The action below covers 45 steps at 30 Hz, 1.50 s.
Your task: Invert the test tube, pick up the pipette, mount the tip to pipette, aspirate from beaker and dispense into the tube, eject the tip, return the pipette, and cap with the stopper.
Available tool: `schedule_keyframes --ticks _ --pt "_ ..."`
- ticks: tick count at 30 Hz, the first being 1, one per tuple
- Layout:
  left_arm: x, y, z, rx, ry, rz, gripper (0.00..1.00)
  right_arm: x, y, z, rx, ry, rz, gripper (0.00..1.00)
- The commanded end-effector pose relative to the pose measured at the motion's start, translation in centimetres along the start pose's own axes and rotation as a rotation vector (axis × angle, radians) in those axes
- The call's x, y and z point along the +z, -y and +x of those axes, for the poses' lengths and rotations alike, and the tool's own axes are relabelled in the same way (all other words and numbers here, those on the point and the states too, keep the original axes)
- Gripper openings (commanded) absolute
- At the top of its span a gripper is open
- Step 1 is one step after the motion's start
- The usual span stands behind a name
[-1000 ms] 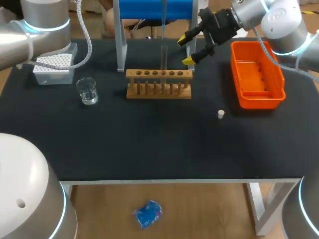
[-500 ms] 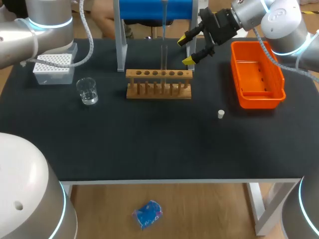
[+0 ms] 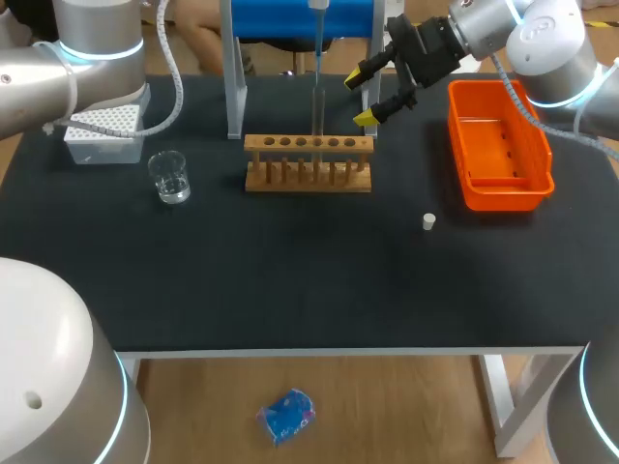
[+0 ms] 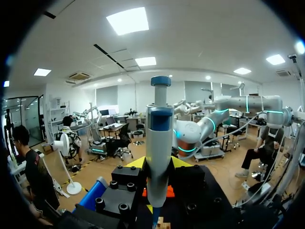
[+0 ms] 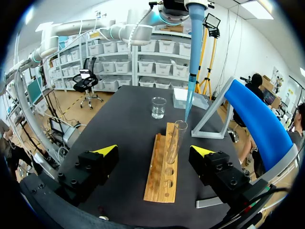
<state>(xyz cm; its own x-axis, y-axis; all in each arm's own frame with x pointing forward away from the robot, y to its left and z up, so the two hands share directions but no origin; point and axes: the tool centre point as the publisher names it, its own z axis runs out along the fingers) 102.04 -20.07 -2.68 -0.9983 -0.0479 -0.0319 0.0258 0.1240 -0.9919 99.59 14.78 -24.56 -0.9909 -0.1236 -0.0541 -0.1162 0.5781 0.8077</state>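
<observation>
Left gripper (image 4: 158, 163) pinches the pipette (image 4: 158, 138) upright. Its blue tip (image 5: 192, 57) hangs just above the mouth of the test tube (image 5: 174, 140), which stands in the wooden rack (image 5: 161, 179). Right gripper (image 5: 154, 151), fingers spread, flanks the rack without touching. Beaker (image 3: 170, 177) and stopper (image 3: 428, 221) rest on the table (image 3: 290, 280), well apart.

The white-and-blue pipette (image 4: 159, 143) hides the middle of the left gripper (image 4: 157, 164); only slivers of its yellow tips show either side. In the head view, pipette body and gripper are cut off at the table's twelve o'clock, above the blue stand (image 3: 302, 19).
</observation>
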Motion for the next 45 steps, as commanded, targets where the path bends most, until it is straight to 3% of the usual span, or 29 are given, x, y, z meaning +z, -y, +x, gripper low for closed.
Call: schedule_keyframes --ticks 1,22,45 --pt "0.0 -0.5 -0.2 -0.004 -0.002 0.004 0.00 -0.1 0.0 0.0 -0.001 -0.002 0.002 1.00" --pt "0.6 -1.0 -0.1 -0.041 -0.027 -0.006 0.00 -0.1 0.0 0.0 -0.001 -0.002 0.002 1.00" --pt "0.7 -1.6 -0.7 -0.041 -0.009 0.039 0.00 -0.1 0.0 0.0 -0.001 -0.002 0.002 1.00"
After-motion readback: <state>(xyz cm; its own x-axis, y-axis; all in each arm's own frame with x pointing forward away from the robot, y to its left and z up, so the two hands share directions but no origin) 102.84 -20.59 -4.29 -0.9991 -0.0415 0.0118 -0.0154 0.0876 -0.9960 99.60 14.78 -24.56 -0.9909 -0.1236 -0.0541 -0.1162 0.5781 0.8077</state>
